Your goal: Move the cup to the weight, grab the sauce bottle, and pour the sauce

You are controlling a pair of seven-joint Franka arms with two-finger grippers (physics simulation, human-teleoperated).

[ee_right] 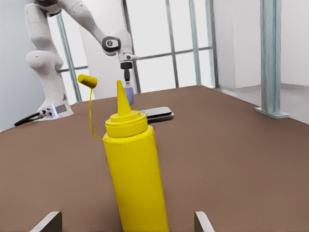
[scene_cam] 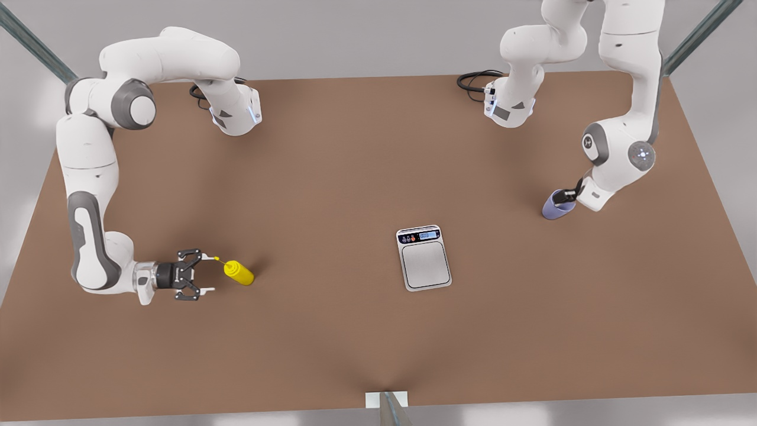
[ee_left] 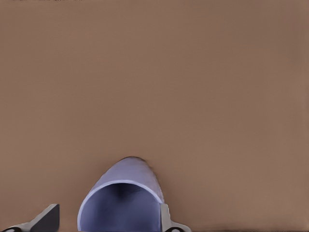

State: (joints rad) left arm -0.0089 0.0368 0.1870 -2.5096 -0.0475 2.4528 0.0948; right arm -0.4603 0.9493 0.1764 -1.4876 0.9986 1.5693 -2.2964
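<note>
The lavender-blue cup (scene_cam: 556, 207) stands on the table at the front view's right, apart from the weight (scene_cam: 423, 258), a small silver-topped scale near the middle. My left gripper (scene_cam: 566, 196) is down at the cup's rim. In the left wrist view the cup (ee_left: 120, 198) sits between the open fingers (ee_left: 47, 218), one pad against its side and the other apart. The yellow sauce bottle (scene_cam: 239, 273) stands upright at the front view's left. My right gripper (scene_cam: 207, 274) is open just short of it. The bottle (ee_right: 135, 174) is centred between its fingertips (ee_right: 203, 221).
A small yellow cap (ee_right: 87, 80) hangs off the bottle on a thin tether. Both arm bases (scene_cam: 233, 115) sit at the table's far edge with black cables. A metal post (scene_cam: 390, 408) stands at the near edge. The brown table (scene_cam: 331, 177) spreads wide around the scale.
</note>
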